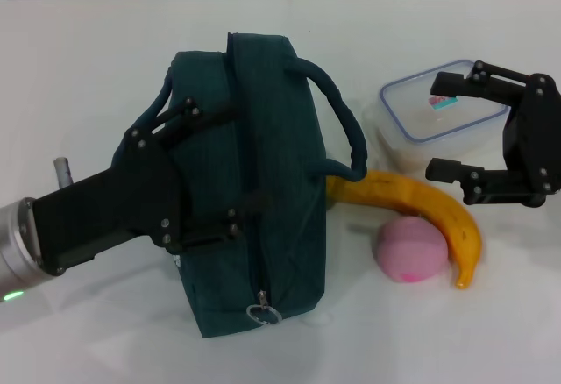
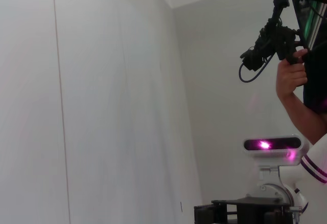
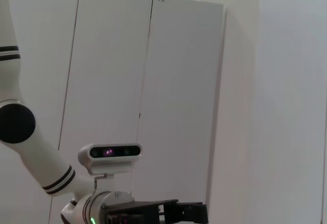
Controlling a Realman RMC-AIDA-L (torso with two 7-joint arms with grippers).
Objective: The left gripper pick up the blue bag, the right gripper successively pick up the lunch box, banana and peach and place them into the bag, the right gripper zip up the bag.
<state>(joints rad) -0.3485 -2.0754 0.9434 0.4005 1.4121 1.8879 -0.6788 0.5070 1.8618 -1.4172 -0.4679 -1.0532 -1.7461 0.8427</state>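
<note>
No legible text, label, brand or number on any object in these views.

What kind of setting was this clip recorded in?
Most likely a lab or robot test room, not a home. A plain white table holds only the task items: bag, lunch box, banana, peach. Bare white wall panels surround it, and a person holds a black jointed control arm nearby.

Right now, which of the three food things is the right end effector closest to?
The lunch box: the open right end effector sits at its edge, while the banana and peach lie nearer the camera.
</note>
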